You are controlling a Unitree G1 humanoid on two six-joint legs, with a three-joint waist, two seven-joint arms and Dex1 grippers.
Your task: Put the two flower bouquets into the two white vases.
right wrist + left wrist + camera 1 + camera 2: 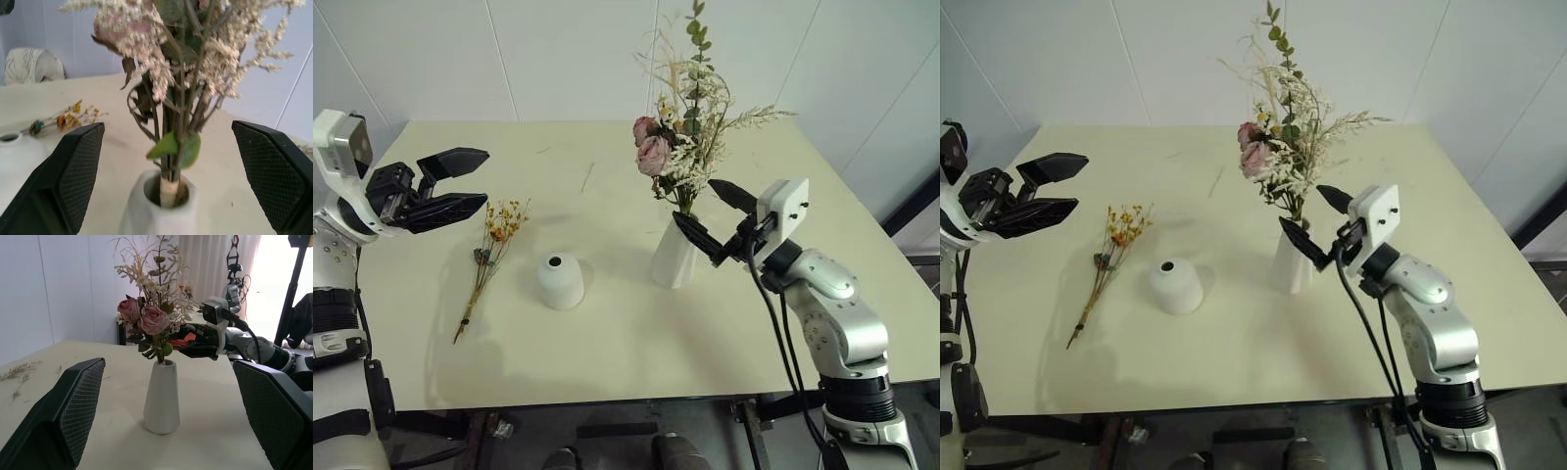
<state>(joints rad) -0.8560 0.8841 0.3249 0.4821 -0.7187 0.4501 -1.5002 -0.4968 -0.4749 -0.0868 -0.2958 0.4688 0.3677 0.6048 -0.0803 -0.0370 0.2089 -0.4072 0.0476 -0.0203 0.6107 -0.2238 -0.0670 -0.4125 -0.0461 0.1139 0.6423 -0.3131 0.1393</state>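
White ceramic is the stuff of both vessels on the pale worktop [607, 343]; the taller tapered vase [674, 257] stands upright right of centre with the bushy pink-rose bouquet [677, 137] already seated in its mouth, its bound stems running down into the opening; the short squat vase [560, 280] sits well to its left, its small hole empty; the slim yellow-orange bouquet [487, 262] lies flat on the worktop just left of the squat vase, blooms toward the far side, stem ends toward the near edge.

Right end effector [708, 222] has its jaws spread wide on either side of the stems just above the tall vase's rim, gripping nothing; left end effector [457, 185] hangs above the worktop's left edge, jaws likewise apart and empty, well clear of the slim bunch.

One bouquet looks placed and one remains; the risks from here are mostly of contact. The big bunch is top-heavy and leans a little over a narrow base, so a finger brushing foliage or the vase wall as the right arm pulls away could tip the whole thing; a straight retreat would be safer than a sideways sweep. The slim stems lie thin and flat, so a grasp may pinch only a few, or scrape the worktop and scatter them. The squat vase's hole is small; stems arriving splayed or tilted could miss it or nudge the vase aside.
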